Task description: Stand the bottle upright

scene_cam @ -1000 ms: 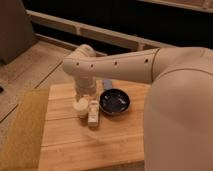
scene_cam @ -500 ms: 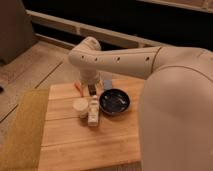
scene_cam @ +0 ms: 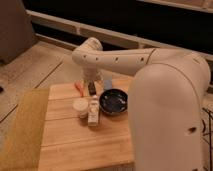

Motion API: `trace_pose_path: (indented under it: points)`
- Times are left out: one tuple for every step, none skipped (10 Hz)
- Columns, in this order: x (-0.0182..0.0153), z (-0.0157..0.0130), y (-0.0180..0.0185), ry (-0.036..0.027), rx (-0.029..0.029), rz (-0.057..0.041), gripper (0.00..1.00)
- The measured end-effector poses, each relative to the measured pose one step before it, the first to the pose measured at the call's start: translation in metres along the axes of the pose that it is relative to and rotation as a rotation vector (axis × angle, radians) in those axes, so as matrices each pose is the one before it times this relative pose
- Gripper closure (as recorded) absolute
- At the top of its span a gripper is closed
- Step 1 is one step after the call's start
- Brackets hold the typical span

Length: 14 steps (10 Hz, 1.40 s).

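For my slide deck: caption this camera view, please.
Gripper hangs above the wooden table, just behind the bottle between white cup and blue bowl.

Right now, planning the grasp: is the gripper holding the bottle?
No, the bottle sits on the table between cup and bowl; the gripper hangs behind it.

Table (scene_cam: 85,145) is pale wood planks, matt, with the grain showing. The bottle (scene_cam: 93,111) looks like smooth cream plastic and the bowl (scene_cam: 113,101) is glossy dark blue. The arm (scene_cam: 120,60) has a smooth white plastic shell with a slight sheen. The gripper (scene_cam: 92,89), cream-white, hangs over the table's far edge.
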Motion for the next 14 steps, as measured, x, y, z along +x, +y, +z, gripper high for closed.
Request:
trace_pose_path:
  points:
    - [-0.00192,0.01028,0.00273,0.01582,-0.00217,-0.01940,0.35]
    - [-0.00033,0.00669,0.00393,0.01559,-0.00322,-0.02206,0.35]
    - [-0.00059,0.00282,0.00411,0.00578,-0.00247,-0.01296,0.35]
    - [0.00004,-0.00021,0.00005,0.00059,-0.00121,0.00043,0.35]
    - [0.00095,0.00004,-0.00214,0.00322,0.00326,0.00201,0.35]
    - [0.00014,0.00012,-0.00055,-0.00033,-0.00024,-0.00034,0.35]
    - [0.00110,0.00084,0.00116,0.00170,-0.00001,-0.00934,0.35]
    - [0.00383,0.00575,0.00055,0.01139,0.00937,-0.01712,0.35]
    - [0.00002,0.00579,-0.00171,0.00085,0.01648,-0.01559,0.35]
    - [-0.00297,0.00886,-0.00489,-0.00236,0.01608,-0.00689,0.35]
    - [-0.00207,0.00629,-0.00238,-0.00087,0.00663,-0.00388,0.35]
    - [-0.00355,0.00630,-0.00160,-0.00397,0.00473,-0.00493,0.35]
    - [-0.00264,0.00425,0.00033,-0.00357,-0.00092,-0.00395,0.35]
    - [-0.00514,0.00611,0.00151,-0.00660,-0.01216,-0.00062,0.35]
